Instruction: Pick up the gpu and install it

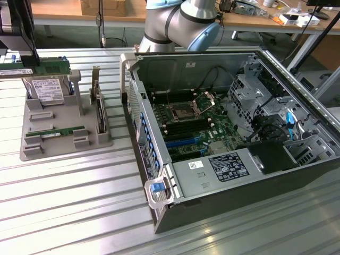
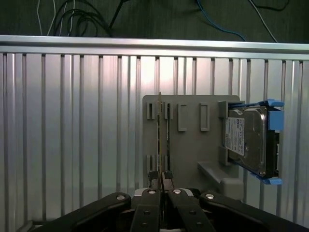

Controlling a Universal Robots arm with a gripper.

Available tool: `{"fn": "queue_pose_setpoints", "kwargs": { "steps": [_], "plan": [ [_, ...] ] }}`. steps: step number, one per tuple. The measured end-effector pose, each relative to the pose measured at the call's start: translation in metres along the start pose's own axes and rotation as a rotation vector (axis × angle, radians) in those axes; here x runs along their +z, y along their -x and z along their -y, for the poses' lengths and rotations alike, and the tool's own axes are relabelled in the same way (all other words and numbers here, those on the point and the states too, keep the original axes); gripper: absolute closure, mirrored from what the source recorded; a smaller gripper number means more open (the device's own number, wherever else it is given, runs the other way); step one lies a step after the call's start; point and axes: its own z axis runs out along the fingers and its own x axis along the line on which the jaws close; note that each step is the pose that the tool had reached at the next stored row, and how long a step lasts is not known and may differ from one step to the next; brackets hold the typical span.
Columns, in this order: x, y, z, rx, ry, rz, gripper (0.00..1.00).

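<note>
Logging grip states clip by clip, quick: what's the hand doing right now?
The hand: closed, holding a RAM stick edge-on.

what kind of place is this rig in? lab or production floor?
Most likely a robotics lab bench set up for PC assembly: an open computer case with its motherboard exposed on a ribbed metal table, a grey parts fixture holding a hard drive, and cluttered desks behind.
</note>
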Motion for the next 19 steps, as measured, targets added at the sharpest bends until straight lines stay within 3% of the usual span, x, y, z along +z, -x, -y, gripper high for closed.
{"fn": "queue_pose_setpoints", "kwargs": {
  "steps": [19],
  "plan": [
    [-0.0195, 0.0, -0.0007, 0.0, 0.0, 0.0001, 0.88]
  ]
}}
